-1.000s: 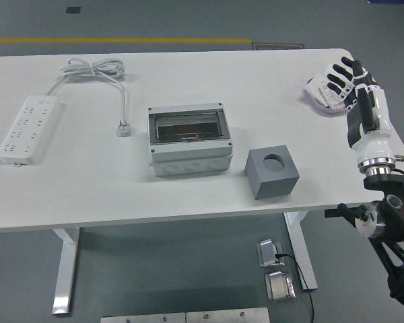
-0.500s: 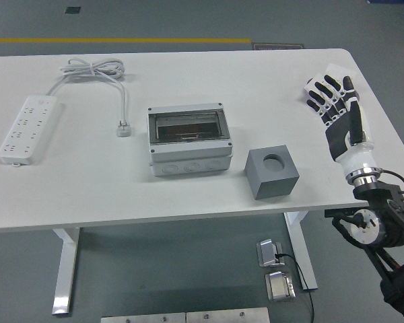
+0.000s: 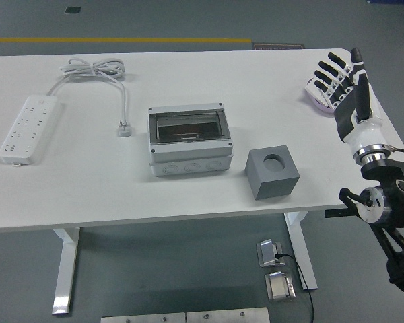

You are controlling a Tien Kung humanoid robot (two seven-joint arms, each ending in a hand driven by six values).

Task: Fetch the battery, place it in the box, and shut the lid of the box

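White table (image 3: 87,195) carries the grey box (image 3: 189,140), lid down; right robot hand (image 3: 337,84), fingers spread, hovers over a pale object (image 3: 316,101) for reach.

A white plastic power strip (image 3: 27,128) lies at the left of the frame on the white counter (image 3: 188,195). Its white cable (image 3: 97,70) is coiled at upper left, the plug (image 3: 124,128) lying left of centre. A grey cube with a round hole on top (image 3: 273,173) sits right of centre.

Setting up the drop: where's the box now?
In the head view, the box sits mid-table, between the plug on its left and the grey cube at its right front.
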